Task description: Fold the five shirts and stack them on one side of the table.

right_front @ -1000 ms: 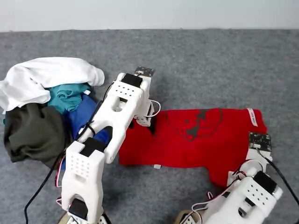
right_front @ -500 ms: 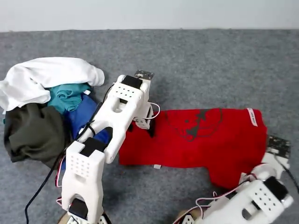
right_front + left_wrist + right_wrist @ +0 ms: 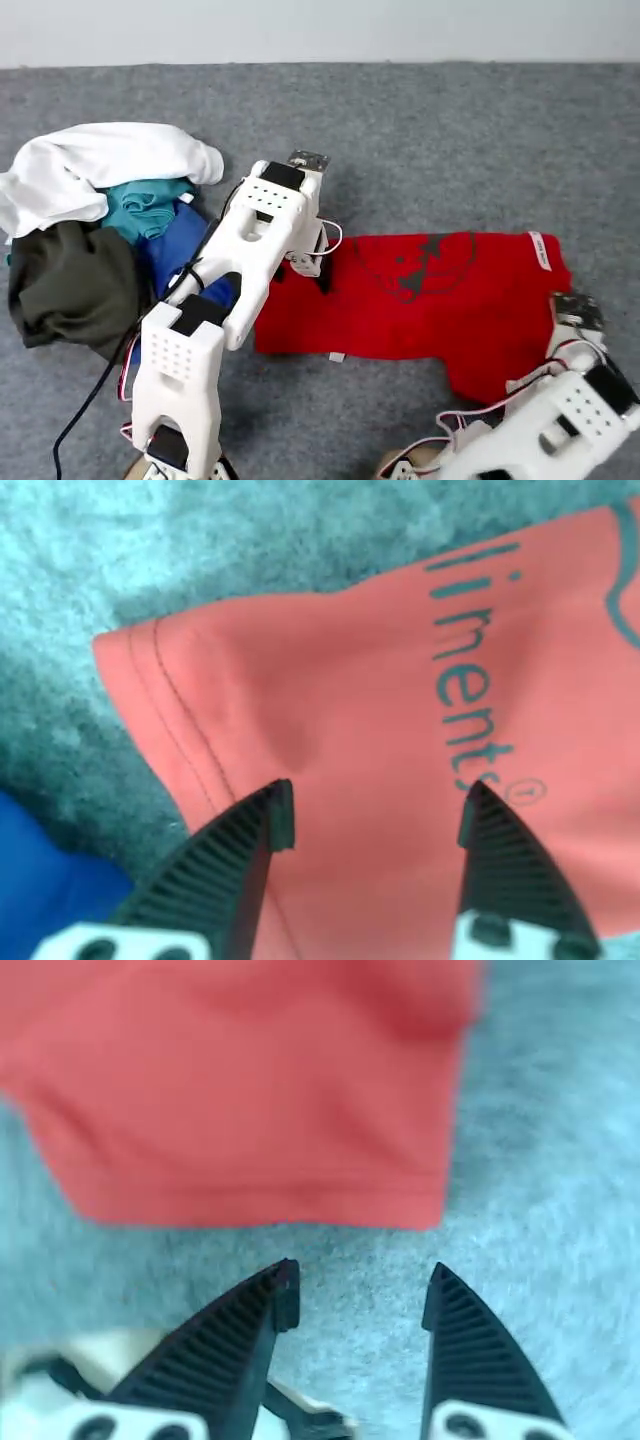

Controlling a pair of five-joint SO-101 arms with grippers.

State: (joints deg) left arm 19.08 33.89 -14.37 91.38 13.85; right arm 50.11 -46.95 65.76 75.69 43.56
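While flat, shirt (image 3: 350,680) beneath left gripper (image 3: 375,802)

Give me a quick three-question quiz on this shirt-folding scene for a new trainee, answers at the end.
1. True or false: the left gripper is open over the red shirt.
2. What lies directly under the right gripper? A the red shirt, B the grey table, C a cardboard box.
3. How many shirts can you count in the heap?
Key: 1 true; 2 B, just past the shirt's hem; 3 four: white, teal, blue, dark green.
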